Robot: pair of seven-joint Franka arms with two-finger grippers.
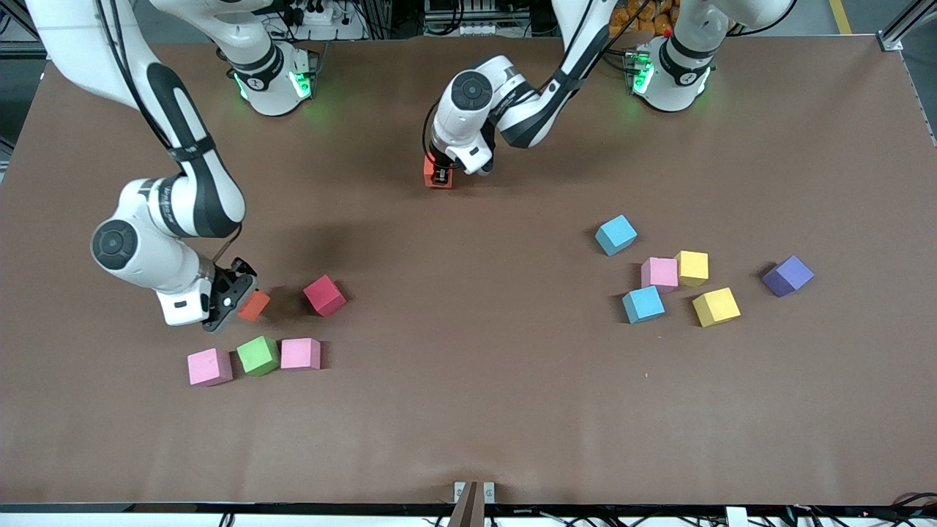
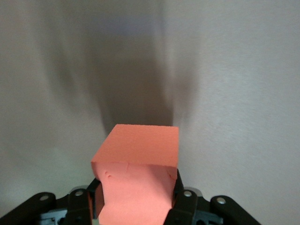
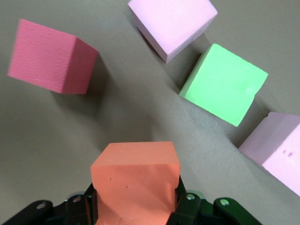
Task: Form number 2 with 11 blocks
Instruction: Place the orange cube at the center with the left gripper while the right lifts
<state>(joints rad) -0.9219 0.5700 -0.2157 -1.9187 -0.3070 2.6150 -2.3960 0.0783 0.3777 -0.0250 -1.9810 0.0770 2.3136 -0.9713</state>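
Observation:
My left gripper [image 1: 440, 176] is shut on an orange cube [image 1: 430, 167], low over bare table at the middle, near the robots' bases. The left wrist view shows that cube [image 2: 140, 154] squeezed in my left gripper [image 2: 137, 190]. My right gripper [image 1: 245, 300] is shut on a second orange cube [image 1: 256, 306], low over the table beside a crimson cube [image 1: 324, 295]. The right wrist view shows this cube [image 3: 136, 168] in my right gripper [image 3: 136, 194]. A pink cube [image 1: 209, 366], a green cube [image 1: 258, 356] and a pink cube [image 1: 301, 353] lie in a row nearer the front camera. No digit 2 shows.
Toward the left arm's end lie a light blue cube [image 1: 616, 234], a pink cube [image 1: 659, 274] touching a yellow cube [image 1: 692, 268], another light blue cube [image 1: 643, 304], another yellow cube [image 1: 716, 306] and a purple cube [image 1: 788, 275]. The right wrist view shows the crimson [image 3: 47, 56] and green [image 3: 225, 82] cubes.

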